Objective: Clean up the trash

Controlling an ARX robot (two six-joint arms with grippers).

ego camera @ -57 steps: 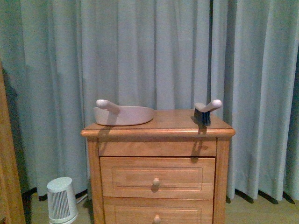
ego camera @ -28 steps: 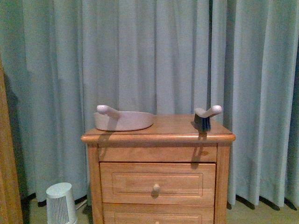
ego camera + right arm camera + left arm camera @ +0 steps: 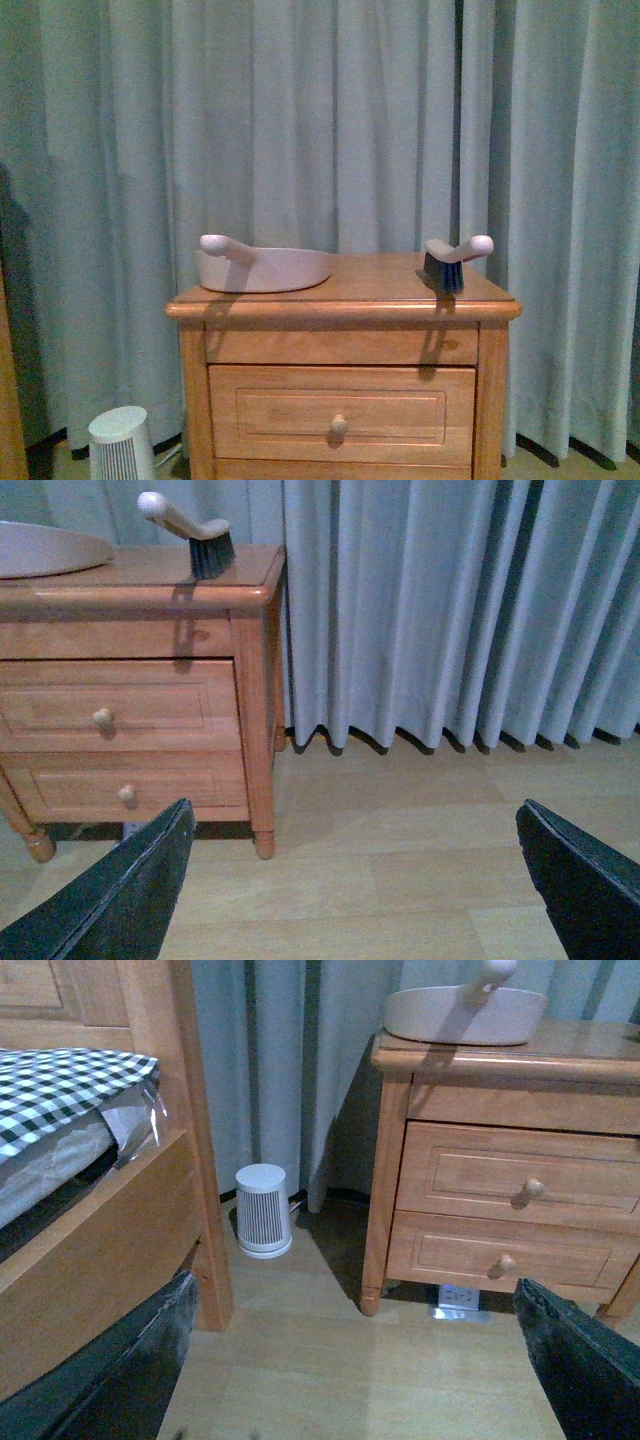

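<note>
Since a second ago my front view has climbed: the desk sits lower in it, second drawer's knob gone from sight. The dustpan at its left edge and the brush at its right edge haven't shifted. My left fingers and right fingers are spread wide, holding nothing. I can't spot the trash in any view.

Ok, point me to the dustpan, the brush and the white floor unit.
dustpan (image 3: 275,270), front view, on its beige pan body.
brush (image 3: 445,273), front view, on its dark bristles.
white floor unit (image 3: 264,1215), left wrist view, on its ribbed side.
</note>
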